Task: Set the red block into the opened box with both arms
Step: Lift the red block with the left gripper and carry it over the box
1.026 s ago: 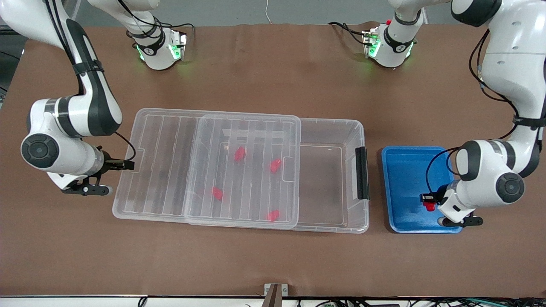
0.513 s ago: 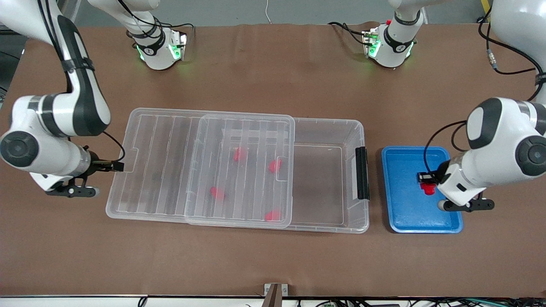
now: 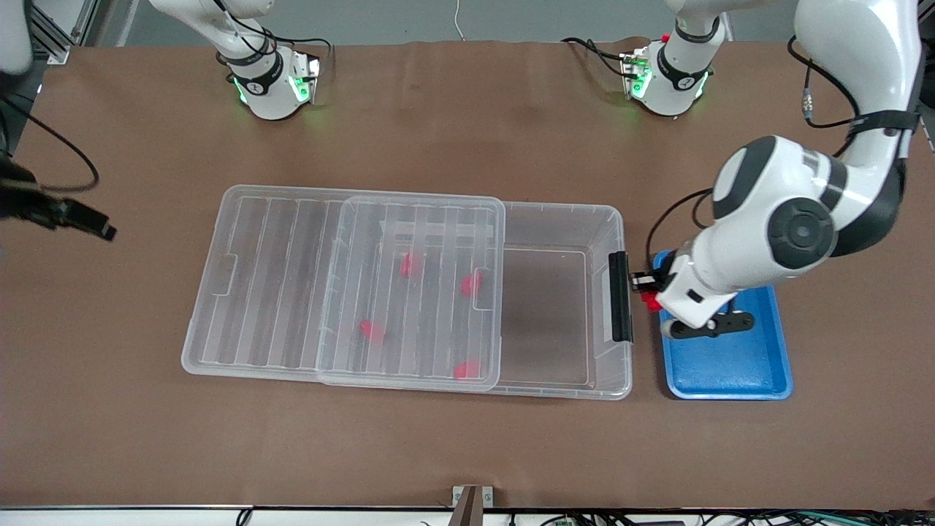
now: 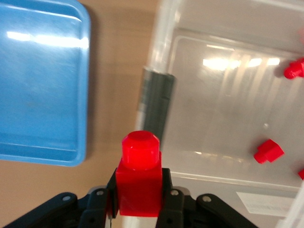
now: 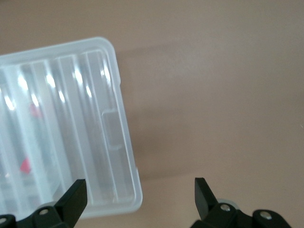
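My left gripper (image 4: 139,190) is shut on a red block (image 4: 140,173) with its stub pointing away from the jaws. In the front view this red block (image 3: 649,298) hangs over the gap between the blue tray (image 3: 730,365) and the box's black latch (image 3: 620,296). The clear box (image 3: 555,394) has its ribbed lid (image 3: 277,285) slid toward the right arm's end, so the latch end stands uncovered. Several red blocks (image 3: 410,264) lie inside under the lid. My right gripper (image 5: 140,187) is open and holds nothing, up over the table just off the lid's end (image 5: 71,142).
The blue tray (image 4: 42,85) shows nothing on its floor. The black latch (image 4: 156,104) and the box floor (image 4: 223,109) with loose red blocks (image 4: 268,152) lie below the held block. The right gripper (image 3: 98,226) shows as a dark shape at the table's edge.
The left arm has lifted the red block off the blue tray and carried it toward the box's latch end. The right arm slid the lid slightly, then drew up and away from it.
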### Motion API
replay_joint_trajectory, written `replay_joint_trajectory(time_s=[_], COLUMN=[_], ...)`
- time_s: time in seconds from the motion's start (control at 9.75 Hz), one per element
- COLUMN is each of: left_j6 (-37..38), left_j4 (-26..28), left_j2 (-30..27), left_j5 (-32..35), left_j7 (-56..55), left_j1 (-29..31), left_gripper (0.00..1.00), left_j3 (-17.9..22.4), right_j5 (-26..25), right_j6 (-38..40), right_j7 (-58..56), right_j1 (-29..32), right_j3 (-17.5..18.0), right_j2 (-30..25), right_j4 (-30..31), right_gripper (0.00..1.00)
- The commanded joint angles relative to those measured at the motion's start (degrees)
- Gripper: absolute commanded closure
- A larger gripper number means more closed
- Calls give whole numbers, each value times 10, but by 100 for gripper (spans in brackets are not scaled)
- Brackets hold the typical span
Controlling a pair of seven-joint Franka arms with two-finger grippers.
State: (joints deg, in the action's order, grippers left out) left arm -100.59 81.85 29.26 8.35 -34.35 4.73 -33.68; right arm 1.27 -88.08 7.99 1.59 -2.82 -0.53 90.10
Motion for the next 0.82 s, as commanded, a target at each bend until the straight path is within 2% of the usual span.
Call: replay_joint_trajectory(time_s=[0.0, 0.21, 0.31, 0.41, 0.72], left_j6=[-29, -62, -67, -72, -87], left_j4=[-4, -2, -2, -2, 0], left_j2=[43, 65, 78, 88, 128], left_j5=[14, 27, 48, 51, 98], left_j7=[-54, -66, -72, -88, -137], left_j1=[-45, -62, -64, -78, -112], left_gripper=[100, 100, 100, 100, 100], left_j3=[2, 4, 3, 3, 4], right_j5=[11, 15, 14, 10, 10], right_j6=[36, 34, 34, 35, 36], right_j7=[-16, -50, -51, -51, -59], right_j1=[-38, -14, 4, 12, 20], right_j3=[-54, -51, -19, -9, -6], right_j2=[-53, -52, -52, -52, -47], right_j4=[31, 36, 32, 31, 9], right_gripper=[0, 0, 0, 0, 0])
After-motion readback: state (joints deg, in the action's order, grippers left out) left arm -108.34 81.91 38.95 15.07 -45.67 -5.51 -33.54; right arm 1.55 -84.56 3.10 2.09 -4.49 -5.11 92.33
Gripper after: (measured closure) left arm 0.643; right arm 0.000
